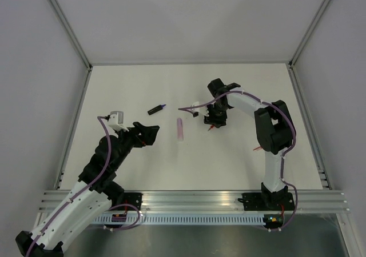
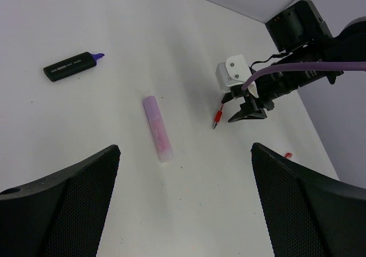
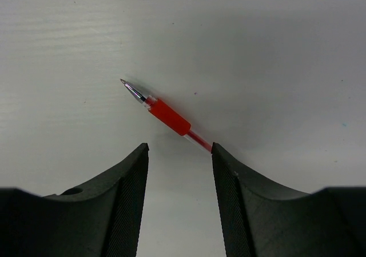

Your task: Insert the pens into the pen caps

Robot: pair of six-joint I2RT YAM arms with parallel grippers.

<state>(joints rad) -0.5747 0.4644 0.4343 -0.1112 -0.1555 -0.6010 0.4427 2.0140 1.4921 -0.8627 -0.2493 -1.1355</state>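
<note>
The red pen (image 3: 166, 115) lies uncapped on the white table, tip pointing up-left; its rear end runs under my right gripper's right finger. My right gripper (image 3: 178, 147) is open, just above the table over the pen; it shows in the top view (image 1: 214, 121) and the left wrist view (image 2: 247, 111). The pink pen (image 1: 180, 128) (image 2: 156, 128) lies mid-table between the arms. The dark pen (image 1: 156, 109) (image 2: 71, 66) lies farther back left, purple tip bare. A small red cap (image 2: 288, 154) (image 1: 256, 149) lies to the right. My left gripper (image 2: 184, 148) (image 1: 147, 134) is open and empty, short of the pink pen.
Aluminium frame rails (image 1: 189, 199) run along the near edge, with posts (image 1: 66, 23) at the back corners. Grey walls close in the table (image 1: 131, 165) on three sides. Purple cables run along both arms.
</note>
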